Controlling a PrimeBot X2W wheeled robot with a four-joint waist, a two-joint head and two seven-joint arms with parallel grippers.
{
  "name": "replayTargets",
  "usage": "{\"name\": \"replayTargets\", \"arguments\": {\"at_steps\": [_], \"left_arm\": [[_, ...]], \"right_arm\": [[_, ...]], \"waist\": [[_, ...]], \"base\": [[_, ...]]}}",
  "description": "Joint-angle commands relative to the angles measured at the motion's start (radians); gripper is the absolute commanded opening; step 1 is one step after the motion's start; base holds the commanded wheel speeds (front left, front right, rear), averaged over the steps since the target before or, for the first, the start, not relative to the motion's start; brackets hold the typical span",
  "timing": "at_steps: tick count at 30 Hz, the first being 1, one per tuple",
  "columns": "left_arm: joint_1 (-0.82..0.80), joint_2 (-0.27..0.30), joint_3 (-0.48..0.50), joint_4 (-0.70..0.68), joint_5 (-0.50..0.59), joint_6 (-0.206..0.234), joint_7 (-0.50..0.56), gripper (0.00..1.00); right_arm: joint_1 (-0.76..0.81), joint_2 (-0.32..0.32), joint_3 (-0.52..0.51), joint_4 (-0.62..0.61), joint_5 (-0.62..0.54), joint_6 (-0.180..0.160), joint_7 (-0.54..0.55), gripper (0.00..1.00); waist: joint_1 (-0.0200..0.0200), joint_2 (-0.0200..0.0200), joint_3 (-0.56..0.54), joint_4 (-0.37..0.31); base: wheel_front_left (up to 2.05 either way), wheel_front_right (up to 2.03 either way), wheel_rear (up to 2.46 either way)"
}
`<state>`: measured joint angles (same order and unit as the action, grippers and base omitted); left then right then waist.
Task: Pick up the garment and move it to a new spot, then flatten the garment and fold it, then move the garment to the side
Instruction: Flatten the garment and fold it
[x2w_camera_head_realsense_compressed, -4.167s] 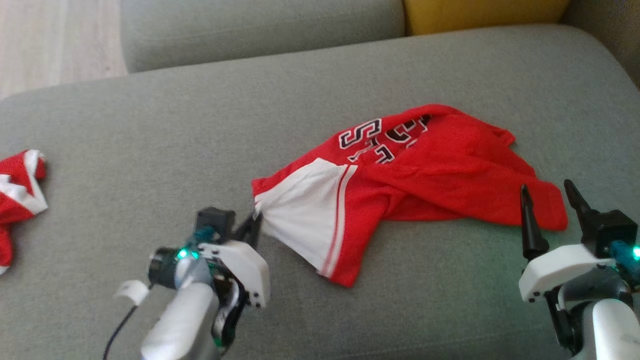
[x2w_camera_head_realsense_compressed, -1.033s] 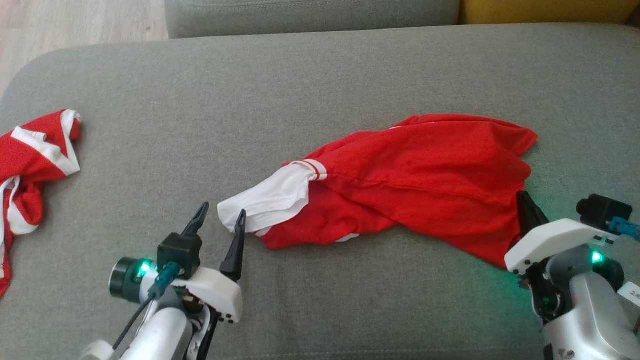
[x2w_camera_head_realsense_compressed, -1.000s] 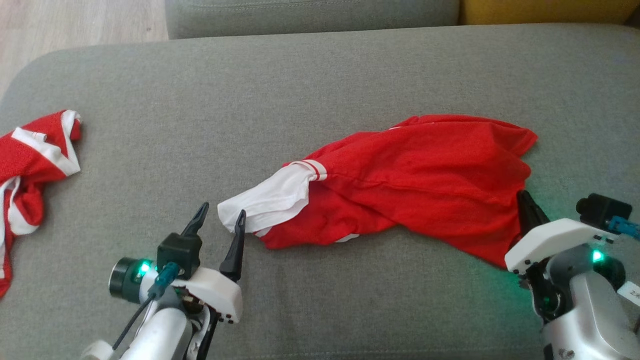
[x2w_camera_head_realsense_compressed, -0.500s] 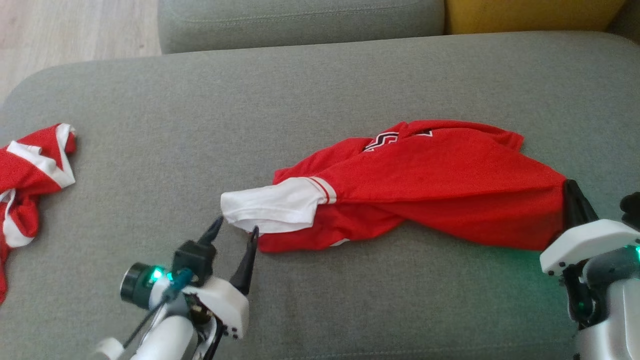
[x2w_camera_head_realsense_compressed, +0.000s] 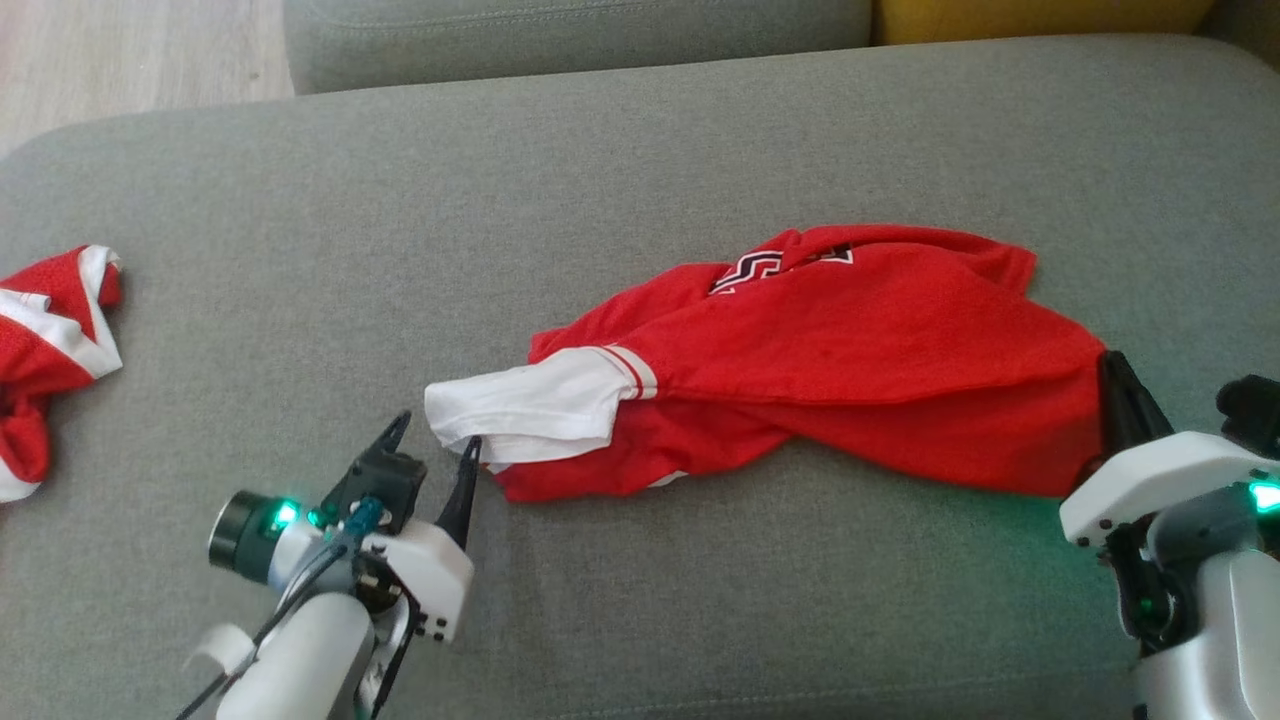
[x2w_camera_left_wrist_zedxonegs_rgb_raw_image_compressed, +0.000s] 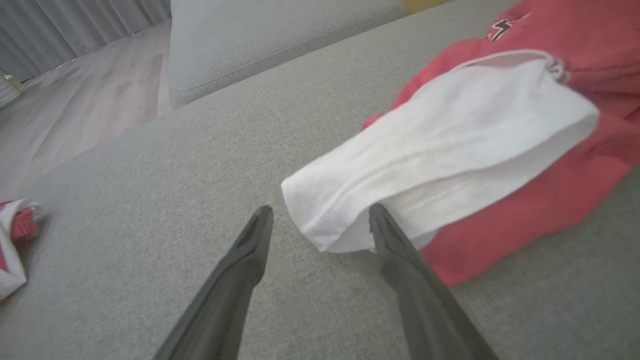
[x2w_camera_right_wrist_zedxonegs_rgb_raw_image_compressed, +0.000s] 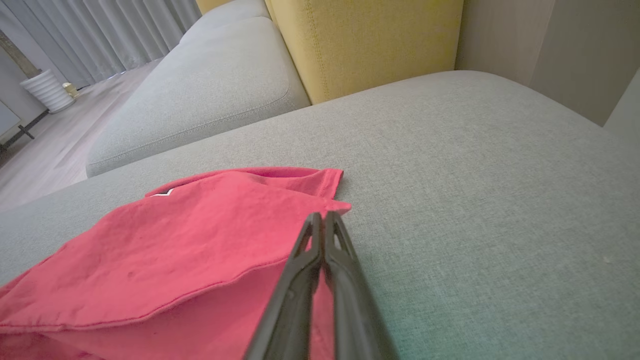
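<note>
The red jersey (x2w_camera_head_realsense_compressed: 860, 370) lay bunched across the middle and right of the grey sofa seat (x2w_camera_head_realsense_compressed: 500, 200), its white sleeve (x2w_camera_head_realsense_compressed: 530, 405) trailing toward our left. We judged the flattening step to be in hand, with folding not yet begun, since the cloth was twisted between our two arms. The right jaws were together, clamped on the jersey's right-hand edge. The left jaws stood wide apart and held nothing, with one finger (x2w_camera_left_wrist_zedxonegs_rgb_raw_image_compressed: 400, 260) touching or just beside the sleeve's cuff and the other over bare cushion. Next, we reckoned, the left jaws needed to close on that cuff so both arms could pull the jersey taut. Another red-and-white garment (x2w_camera_head_realsense_compressed: 50, 330) lay well apart at far left
</note>
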<state>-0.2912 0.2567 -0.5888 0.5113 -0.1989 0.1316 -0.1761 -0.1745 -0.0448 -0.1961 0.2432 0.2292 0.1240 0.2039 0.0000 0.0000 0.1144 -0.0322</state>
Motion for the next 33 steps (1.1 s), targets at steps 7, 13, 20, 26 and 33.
{"name": "replayTargets", "arguments": {"at_steps": [7, 13, 20, 26, 33], "left_arm": [[-0.09, 0.002, 0.034, 0.037, -0.008, -0.012, -0.026, 1.0], [-0.109, -0.016, 0.044, 0.076, -0.021, 0.003, -0.043, 1.0], [-0.118, -0.025, 0.04, 0.104, -0.035, -0.009, -0.052, 0.0], [-0.12, -0.007, 0.061, 0.059, -0.045, -0.001, -0.073, 0.0], [-0.135, 0.056, 0.116, -0.146, -0.049, 0.026, -0.081, 0.0]], "right_arm": [[-0.048, -0.005, 0.031, -0.043, 0.001, 0.007, 0.007, 0.0], [-0.051, -0.005, 0.036, -0.045, -0.001, 0.007, 0.009, 0.0], [-0.052, -0.005, 0.036, -0.047, -0.002, 0.007, 0.009, 0.0], [-0.052, -0.005, 0.052, -0.056, -0.032, 0.007, -0.005, 0.0], [-0.093, -0.089, 0.128, -0.104, -0.068, 0.007, -0.022, 0.0]], "waist": [[0.0, 0.0, 0.015, -0.009], [0.0, 0.0, 0.019, -0.013], [0.0, 0.0, 0.015, -0.01], [0.0, 0.0, -0.008, 0.001], [0.0, 0.0, -0.076, 0.011]], "base": [[0.0, 0.0, 0.0], [0.0, 0.0, 0.0], [0.0, 0.0, 0.0], [0.0, 0.0, 0.0], [0.0, 0.0, 0.0]]}}
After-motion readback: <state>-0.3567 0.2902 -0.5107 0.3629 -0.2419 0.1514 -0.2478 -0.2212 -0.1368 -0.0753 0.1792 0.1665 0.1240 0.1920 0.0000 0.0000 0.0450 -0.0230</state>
